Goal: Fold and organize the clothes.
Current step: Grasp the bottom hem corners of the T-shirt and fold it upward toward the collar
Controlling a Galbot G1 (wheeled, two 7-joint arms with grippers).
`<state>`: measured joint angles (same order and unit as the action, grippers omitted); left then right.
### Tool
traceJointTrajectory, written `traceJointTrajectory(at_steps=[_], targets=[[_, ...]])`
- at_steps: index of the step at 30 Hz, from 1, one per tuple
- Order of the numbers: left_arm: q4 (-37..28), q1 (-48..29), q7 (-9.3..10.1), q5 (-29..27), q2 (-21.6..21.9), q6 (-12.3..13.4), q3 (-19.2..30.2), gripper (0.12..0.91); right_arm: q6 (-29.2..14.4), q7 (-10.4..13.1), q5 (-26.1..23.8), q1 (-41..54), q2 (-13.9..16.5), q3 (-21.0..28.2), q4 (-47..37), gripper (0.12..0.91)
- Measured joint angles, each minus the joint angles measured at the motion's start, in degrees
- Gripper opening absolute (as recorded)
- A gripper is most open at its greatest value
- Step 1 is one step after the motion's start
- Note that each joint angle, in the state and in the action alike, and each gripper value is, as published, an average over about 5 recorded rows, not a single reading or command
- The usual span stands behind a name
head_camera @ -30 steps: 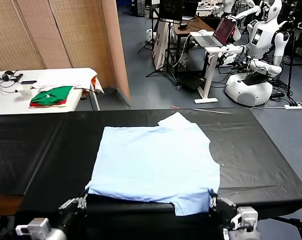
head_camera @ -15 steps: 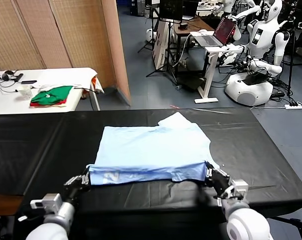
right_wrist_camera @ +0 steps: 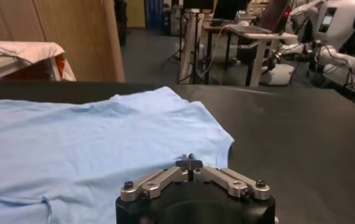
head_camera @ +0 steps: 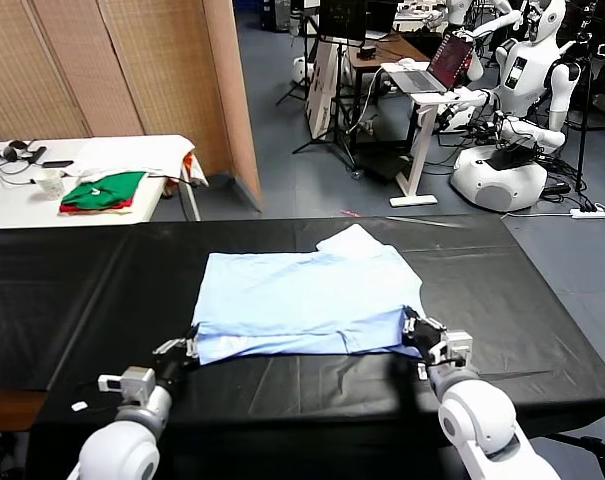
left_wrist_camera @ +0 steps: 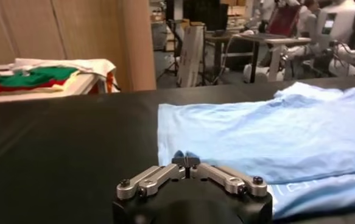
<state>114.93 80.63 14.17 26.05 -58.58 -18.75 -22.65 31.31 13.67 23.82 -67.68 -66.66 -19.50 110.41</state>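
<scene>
One garment: a pale light-blue short-sleeved T-shirt [head_camera: 304,300] of thin fabric lies on the black-covered table [head_camera: 72,290], its near edge doubled over.
Left gripper [head_camera: 189,347]: fingers pinched together on the shirt's near left corner.
Right gripper [head_camera: 414,328]: fingers pinched together at the near right corner, apparently gripping cloth.
Background: green-and-red folded garments [head_camera: 104,191] on a white side table [head_camera: 12,205].
</scene>
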Motion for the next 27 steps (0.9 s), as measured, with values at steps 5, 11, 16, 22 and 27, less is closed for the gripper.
traceJointTrajectory(at_steps=[5, 11, 16, 22, 27], targets=[[-1.86, -2.42, 0.02, -0.16, 1.36, 0.32, 1.47, 0.146, -0.11, 0.05, -0.76, 1.14, -0.40, 0.52, -1.48, 0.141], [-3.72, -4.85, 0.14, -0.22, 2.19, 0.49, 2.61, 0.146, -0.37, 0.00, -1.51, 2.37, -0.80, 1.16, -2.98, 0.141], [-4.60, -5.68, 0.23, -0.37, 2.27, 0.60, 2.87, 0.146, -0.25, -1.16, -1.47, 3.22, -0.78, 1.70, -3.59, 0.143], [-4.43, -5.34, 0.49, -0.56, 1.95, 0.38, 2.53, 0.172, 1.96, -3.08, -0.38, 1.70, 0.31, 0.76, -1.51, 0.335], [-2.50, -3.81, 0.46, -0.33, 1.76, -0.33, 1.49, 0.435, 4.17, -3.43, 0.46, -1.45, 1.57, -1.06, 2.35, 0.638]])
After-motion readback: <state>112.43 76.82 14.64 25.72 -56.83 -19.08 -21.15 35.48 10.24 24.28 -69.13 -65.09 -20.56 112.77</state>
